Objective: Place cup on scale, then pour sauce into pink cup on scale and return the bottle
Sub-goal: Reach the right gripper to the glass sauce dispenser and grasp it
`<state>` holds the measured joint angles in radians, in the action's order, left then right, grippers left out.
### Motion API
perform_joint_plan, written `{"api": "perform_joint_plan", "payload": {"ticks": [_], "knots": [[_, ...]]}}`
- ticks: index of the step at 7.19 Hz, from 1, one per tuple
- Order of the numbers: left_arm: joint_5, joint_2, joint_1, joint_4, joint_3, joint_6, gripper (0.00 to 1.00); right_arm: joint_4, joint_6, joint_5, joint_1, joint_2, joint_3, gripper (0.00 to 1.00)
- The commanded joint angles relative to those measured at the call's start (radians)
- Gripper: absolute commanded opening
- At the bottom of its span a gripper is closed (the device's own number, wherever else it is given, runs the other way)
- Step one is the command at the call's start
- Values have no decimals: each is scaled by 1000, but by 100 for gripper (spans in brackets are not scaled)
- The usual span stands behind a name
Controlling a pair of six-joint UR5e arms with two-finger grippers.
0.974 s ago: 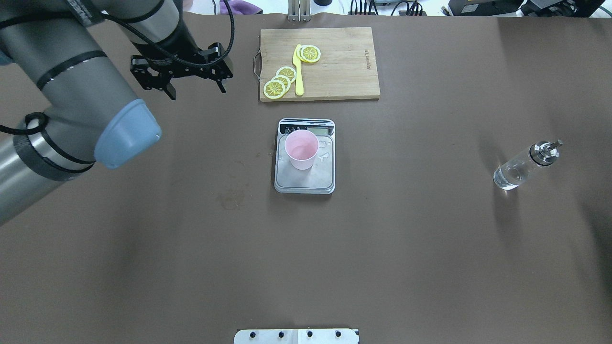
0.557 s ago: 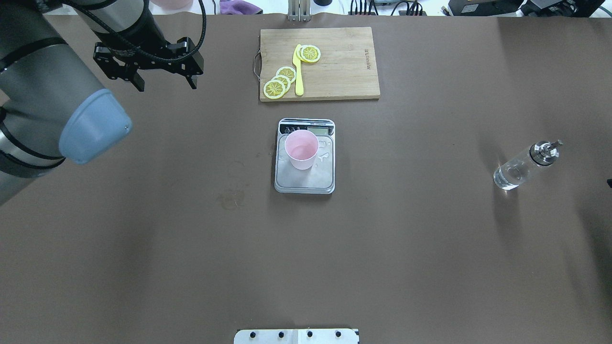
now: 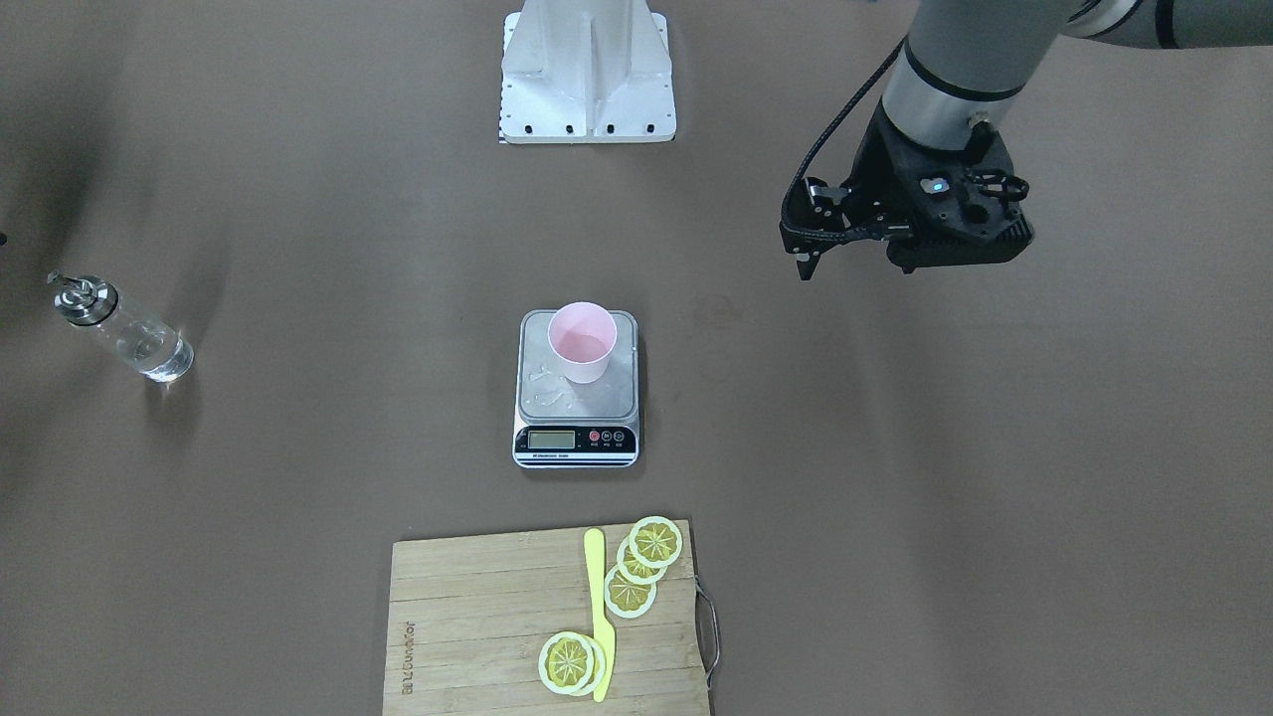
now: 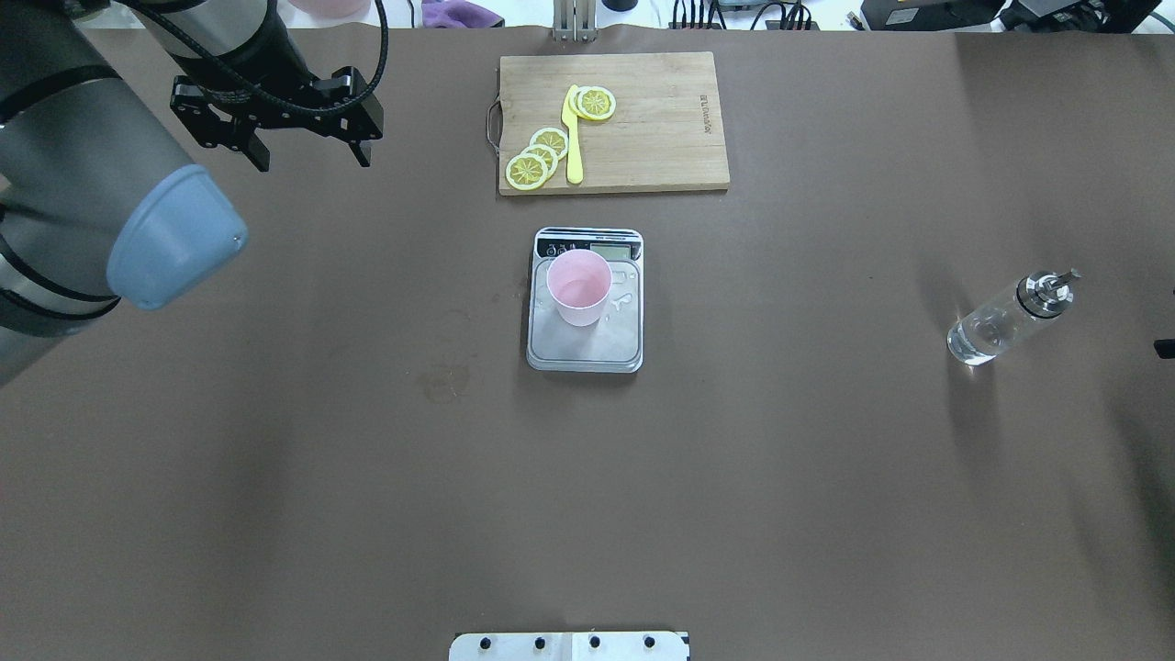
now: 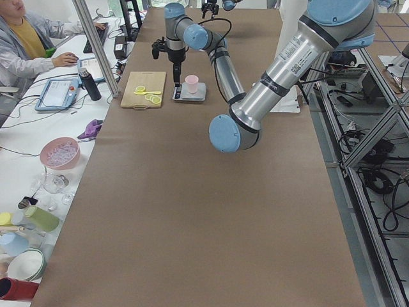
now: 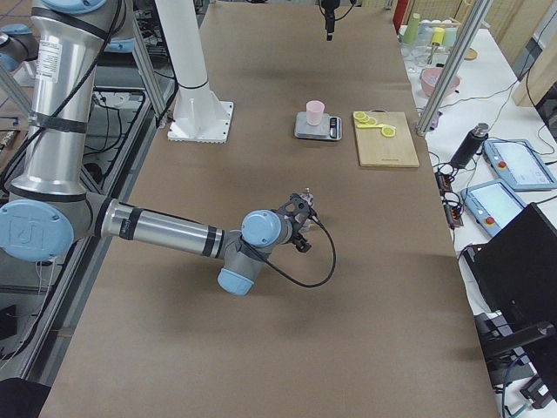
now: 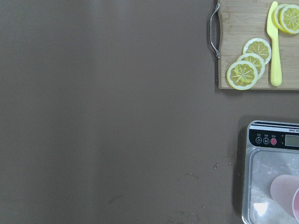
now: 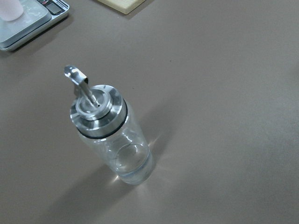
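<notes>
The pale pink cup (image 4: 578, 286) stands upright on the silver scale (image 4: 585, 351); it also shows in the front view (image 3: 580, 341). The clear glass bottle (image 4: 996, 321) with its silver spout stands alone at the table's right, with a little clear sauce (image 8: 133, 171) at its bottom. My left gripper (image 4: 309, 156) is open and empty, high over the far left, well away from the scale. My right gripper (image 6: 302, 209) hovers near the bottle; it is open.
A wooden cutting board (image 4: 661, 128) with lemon slices (image 4: 537, 156) and a yellow knife (image 4: 573, 138) lies behind the scale. Water drops sit on the scale's platform. A faint stain (image 4: 445, 381) marks the table. The robot's white base (image 3: 587, 80) is at the near edge.
My left gripper has moved left and farther from the scale, staying open. A sliver of the right arm has come in at the overhead view's right edge. Cup and bottle have not moved.
</notes>
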<state>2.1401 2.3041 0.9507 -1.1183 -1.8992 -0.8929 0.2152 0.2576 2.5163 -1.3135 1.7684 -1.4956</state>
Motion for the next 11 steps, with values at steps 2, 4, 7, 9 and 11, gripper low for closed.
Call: {"api": "perform_joint_plan", "payload": {"ticks": [2, 4, 7, 9, 11], "knots": [[1, 3, 7, 0, 11, 0, 98, -153, 81, -204, 77, 0, 62, 95], [0, 3, 8, 0, 11, 0, 98, -238, 132, -221, 141, -3, 101, 94], [0, 3, 10, 0, 11, 0, 98, -332, 238, -270, 247, -20, 104, 92], [0, 5, 8, 0, 14, 0, 98, -355, 262, -289, 290, -20, 104, 93], [0, 5, 10, 0, 14, 0, 98, -375, 273, -319, 321, -20, 107, 93]]}}
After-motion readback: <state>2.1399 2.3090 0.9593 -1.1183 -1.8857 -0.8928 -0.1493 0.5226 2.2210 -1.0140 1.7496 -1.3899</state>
